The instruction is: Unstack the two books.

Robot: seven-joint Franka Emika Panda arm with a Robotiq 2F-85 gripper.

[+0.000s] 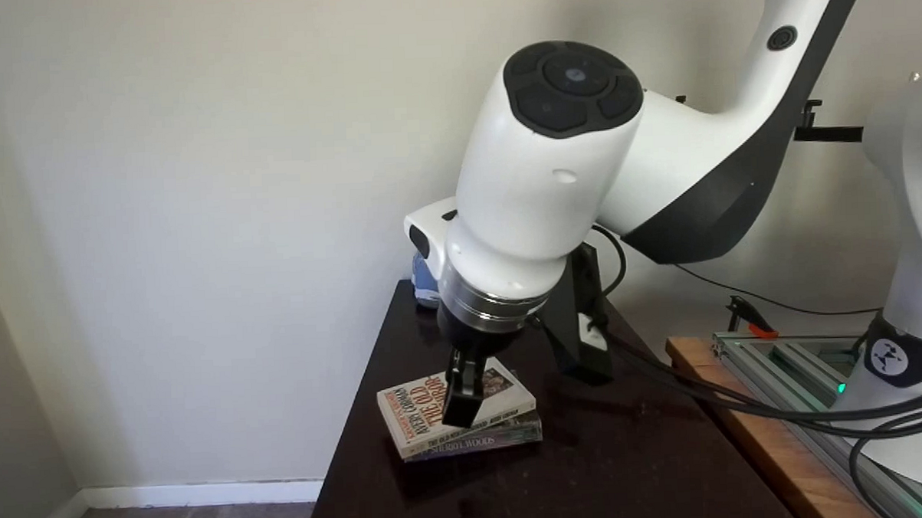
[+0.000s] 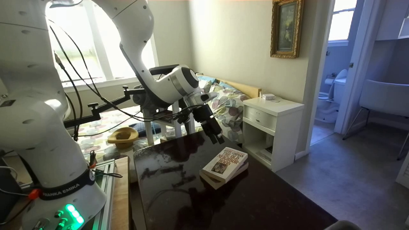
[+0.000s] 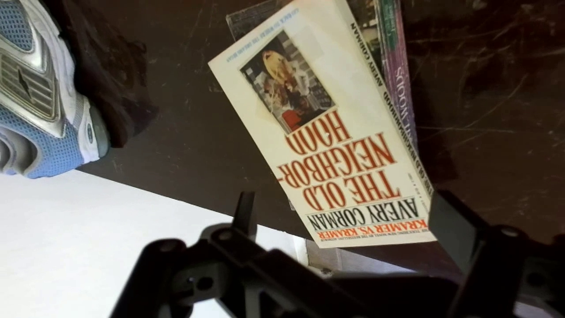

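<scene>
Two rectangular paperback books [image 2: 225, 166] with pale page edges, stacked one on the other, flat on a glossy, dark brown table [image 1: 629, 468]. Beyond that table in an exterior view, a bed [image 2: 230, 118] with pale, round-patterned covers. Next in size, a white-and-black jointed robot arm [image 1: 550, 179], based just beside the table and extended out over it. Past the table's edge, a white, box-shaped nightstand [image 2: 285, 137], with a gold-framed, wall-hung painting [image 2: 286, 28] higher up. At the arm's end, a black two-fingered gripper [image 3: 346, 205], tilted downward above the table near the books; fingers [image 3: 457, 227] spread wide apart, one end of the upper cover between them as seen from the wrist, yet with a gap between fingertips and books in an exterior view. Near the table's edge in the wrist view, a blue, grey and silver mesh sneaker [image 3: 44, 97], only partly visible, apart from the stack. Lower in that stack, a dark, purple-and-green-spined paperback [image 3: 401, 84], mostly hidden. On top, resting skewed across it, a cream-coloured paperback [image 3: 326, 145], titled in reddish-brown "The Old Neighborhood". Smaller again, a rectangular illustration [image 3: 289, 84] on the cream cover.
</scene>
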